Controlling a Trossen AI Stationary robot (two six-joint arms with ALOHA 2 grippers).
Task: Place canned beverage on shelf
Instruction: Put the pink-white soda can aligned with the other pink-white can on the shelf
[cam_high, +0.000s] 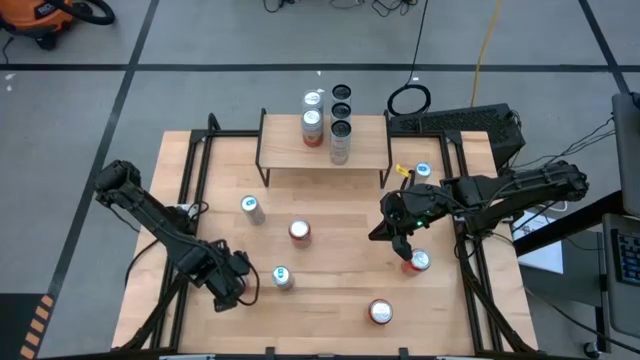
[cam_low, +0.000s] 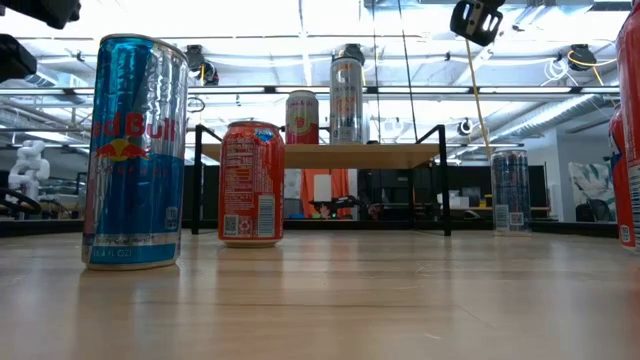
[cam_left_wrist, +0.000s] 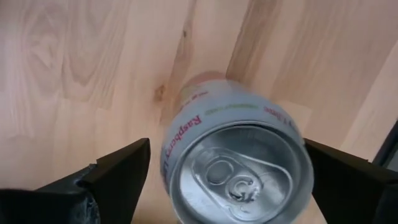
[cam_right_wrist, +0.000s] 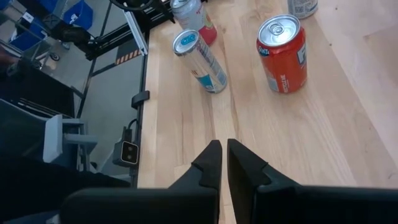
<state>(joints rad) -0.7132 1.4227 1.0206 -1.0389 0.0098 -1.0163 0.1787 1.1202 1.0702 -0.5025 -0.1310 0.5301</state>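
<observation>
A white canned beverage (cam_left_wrist: 236, 168) with a silver top and "Raspberry" lettering stands upright on the wooden table. My left gripper (cam_left_wrist: 227, 165) is open around it, one dark finger on each side with a gap to the can. From above, the left gripper (cam_high: 238, 285) sits at the table's front left and covers that can. The shelf (cam_high: 290, 150), a light wood top on black legs, stands at the back middle with cans on it (cam_low: 347, 100). My right gripper (cam_high: 385, 232) hangs shut over the table's right middle with nothing in it (cam_right_wrist: 222, 149).
Loose cans stand on the table: a slim blue one (cam_high: 282, 277) beside the left gripper, a red one (cam_high: 299, 232), another slim one (cam_high: 251, 208), a red one (cam_high: 380, 312) at the front and one (cam_high: 417, 261) below the right arm. More cans (cam_high: 341, 95) stand on the shelf.
</observation>
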